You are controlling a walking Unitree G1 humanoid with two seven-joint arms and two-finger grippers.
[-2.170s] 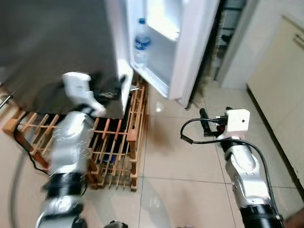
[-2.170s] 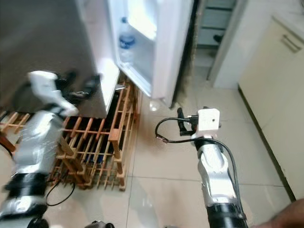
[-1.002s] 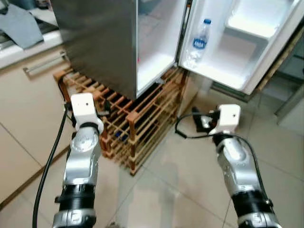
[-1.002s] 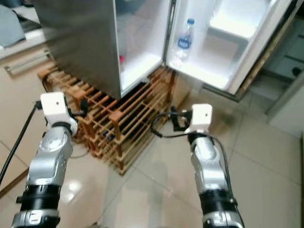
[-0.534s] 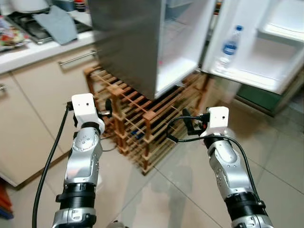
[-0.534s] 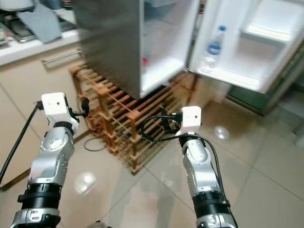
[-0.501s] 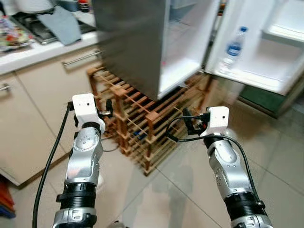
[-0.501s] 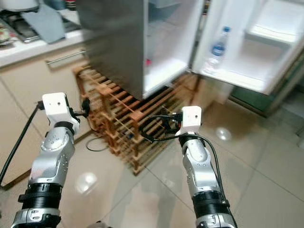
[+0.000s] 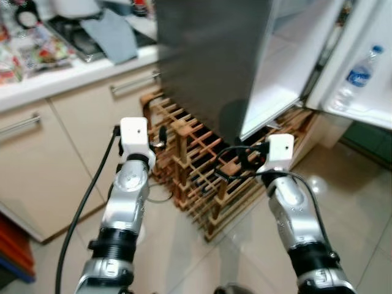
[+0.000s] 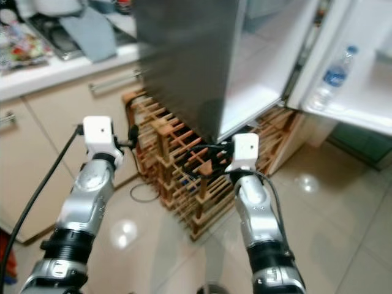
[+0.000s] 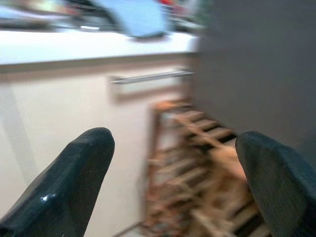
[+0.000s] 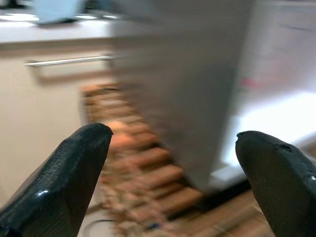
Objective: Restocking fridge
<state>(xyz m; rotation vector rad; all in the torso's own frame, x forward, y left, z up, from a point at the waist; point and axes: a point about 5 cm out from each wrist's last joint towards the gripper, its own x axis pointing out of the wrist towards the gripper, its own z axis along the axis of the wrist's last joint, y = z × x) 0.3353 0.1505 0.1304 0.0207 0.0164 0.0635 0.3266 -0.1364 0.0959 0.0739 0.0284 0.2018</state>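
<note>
While both end effectors gape empty | fridge [image 9: 214, 55] open | wooden rack [image 9: 196, 159] beneath | tiled floor [image 9: 361, 208]

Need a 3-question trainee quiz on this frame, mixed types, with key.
1. True or false: the clear plastic water bottle with a blue label stands in the open white fridge door.
2. What does the grey fridge stand on?
A. slatted wooden pallet
B. blue crate
C. bare tiles
3. Fill in: both the left gripper and the right gripper are ____.

Key: 1 true; 2 A; 3 open.
</note>
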